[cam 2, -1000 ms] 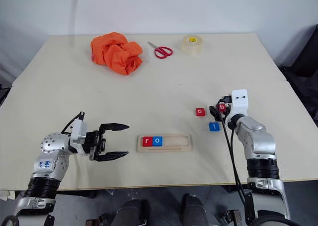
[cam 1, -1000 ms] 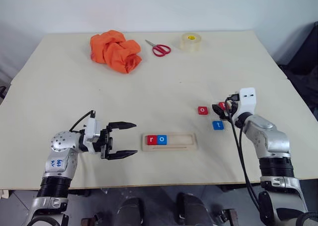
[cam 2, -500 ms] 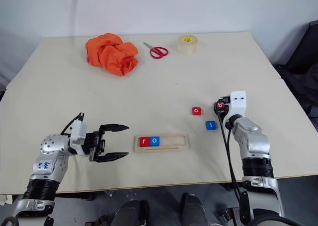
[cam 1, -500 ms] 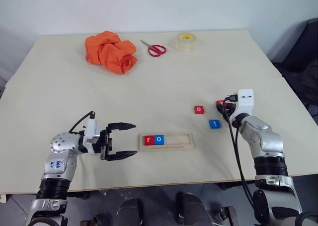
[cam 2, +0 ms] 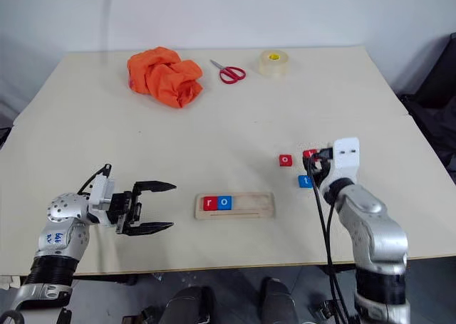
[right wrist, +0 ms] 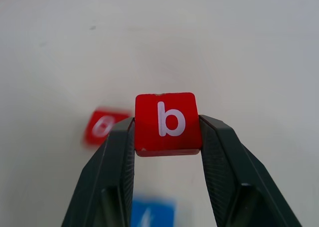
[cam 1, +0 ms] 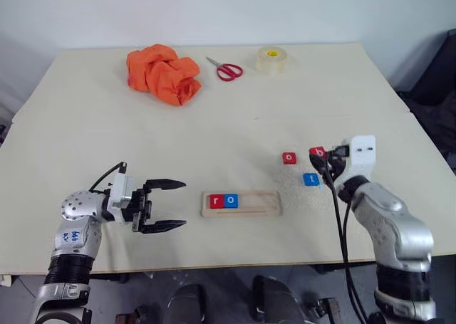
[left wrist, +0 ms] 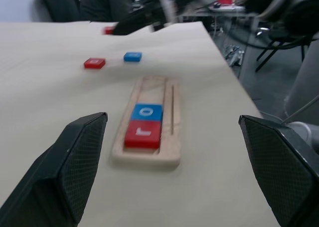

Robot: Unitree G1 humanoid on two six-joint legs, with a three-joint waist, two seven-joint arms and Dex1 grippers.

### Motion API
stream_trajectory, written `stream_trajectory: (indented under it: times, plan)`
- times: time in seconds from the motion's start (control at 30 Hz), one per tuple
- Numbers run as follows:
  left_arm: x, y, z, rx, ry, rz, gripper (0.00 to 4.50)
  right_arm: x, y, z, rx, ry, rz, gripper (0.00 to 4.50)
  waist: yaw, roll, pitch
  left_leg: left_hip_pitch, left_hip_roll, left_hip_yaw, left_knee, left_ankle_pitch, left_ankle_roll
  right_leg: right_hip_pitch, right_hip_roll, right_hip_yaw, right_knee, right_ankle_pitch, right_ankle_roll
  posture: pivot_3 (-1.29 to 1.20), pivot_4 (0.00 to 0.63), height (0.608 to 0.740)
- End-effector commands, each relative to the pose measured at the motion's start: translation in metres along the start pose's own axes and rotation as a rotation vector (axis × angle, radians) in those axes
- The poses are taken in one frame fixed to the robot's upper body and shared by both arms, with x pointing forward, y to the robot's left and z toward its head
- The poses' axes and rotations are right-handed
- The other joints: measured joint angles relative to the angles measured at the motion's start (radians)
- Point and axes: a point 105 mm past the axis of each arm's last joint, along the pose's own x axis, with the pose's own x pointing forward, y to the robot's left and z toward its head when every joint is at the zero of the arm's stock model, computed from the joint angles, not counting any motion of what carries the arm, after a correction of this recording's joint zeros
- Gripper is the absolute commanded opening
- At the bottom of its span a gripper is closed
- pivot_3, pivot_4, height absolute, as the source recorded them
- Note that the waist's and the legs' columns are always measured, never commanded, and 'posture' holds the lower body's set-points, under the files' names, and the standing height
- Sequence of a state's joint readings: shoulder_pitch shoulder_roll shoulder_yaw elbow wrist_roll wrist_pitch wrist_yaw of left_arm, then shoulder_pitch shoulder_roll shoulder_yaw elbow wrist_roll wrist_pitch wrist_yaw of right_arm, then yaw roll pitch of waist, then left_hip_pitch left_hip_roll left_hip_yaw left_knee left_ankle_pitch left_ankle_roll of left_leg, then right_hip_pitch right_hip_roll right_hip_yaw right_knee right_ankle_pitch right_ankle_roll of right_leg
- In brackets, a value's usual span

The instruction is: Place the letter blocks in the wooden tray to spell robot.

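Right gripper (right wrist: 167,132) fingers are clamping the red b block (right wrist: 167,122); the wooden tray (cam 1: 242,204) is lying leftward, long axis crosswise (left gripper (cam 1: 165,206) fingers gaping, nearer it).

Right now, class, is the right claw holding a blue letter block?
No: the right claw grips a red square letter block bearing a white b between its two black fingers.
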State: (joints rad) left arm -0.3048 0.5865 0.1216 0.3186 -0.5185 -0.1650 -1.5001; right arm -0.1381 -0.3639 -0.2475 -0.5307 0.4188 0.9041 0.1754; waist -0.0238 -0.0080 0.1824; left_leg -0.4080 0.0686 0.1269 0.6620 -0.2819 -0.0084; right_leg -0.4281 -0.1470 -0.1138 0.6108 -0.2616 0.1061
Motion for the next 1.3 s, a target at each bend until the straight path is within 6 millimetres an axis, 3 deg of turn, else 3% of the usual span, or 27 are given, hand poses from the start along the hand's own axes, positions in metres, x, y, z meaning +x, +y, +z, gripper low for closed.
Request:
stream_trajectory:
  times: [0.03,0.23,0.43,0.73,1.0,1.3]
  plan:
    - [-0.004,-0.001,0.001,0.035,0.001,-0.017,4.50,-0.028,0.014,-0.002,0.005,0.015,0.006,1.45,-0.001,0.000,0.000,0.000,0.000,0.000,0.000,0.000,0.000,0.000,0.000,0.000,0.000,0.000,0.000,0.00,0.150,0.740]
    - [-0.003,0.000,-0.002,0.044,0.003,-0.015,4.50,-0.040,0.019,-0.027,0.042,0.100,-0.041,1.45,-0.004,-0.001,0.000,0.001,0.001,0.000,0.000,0.000,0.000,0.000,0.000,0.000,0.000,0.000,0.000,0.00,0.150,0.740]
    - [-0.001,-0.002,-0.001,0.051,0.001,-0.016,4.50,-0.038,0.025,-0.034,0.069,0.114,-0.040,1.45,-0.004,-0.001,0.000,0.001,0.001,0.000,0.000,0.000,0.000,0.000,0.000,-0.001,0.000,0.000,0.000,0.00,0.150,0.740]
    - [0.002,-0.002,0.003,0.056,-0.010,-0.015,4.50,-0.039,0.025,-0.023,0.008,0.069,0.004,4.44,-0.004,-0.001,0.000,0.001,0.001,0.000,0.000,-0.001,0.000,0.000,0.000,-0.001,0.000,0.000,0.000,0.00,0.150,0.740]
    - [0.004,0.000,0.006,0.058,-0.017,-0.023,4.50,-0.053,0.028,-0.007,-0.274,0.121,0.353,4.44,-0.003,-0.002,0.000,0.001,0.001,-0.001,0.000,-0.001,0.000,0.001,0.001,-0.001,-0.001,0.000,0.000,0.00,0.150,0.740]
    - [0.006,-0.003,0.006,0.061,-0.029,0.012,4.50,-0.041,0.004,-0.006,-0.608,0.306,0.679,4.44,-0.004,-0.006,0.002,0.001,0.002,-0.001,0.000,-0.001,0.000,0.001,0.001,-0.002,-0.002,0.000,0.000,0.00,0.150,0.740]
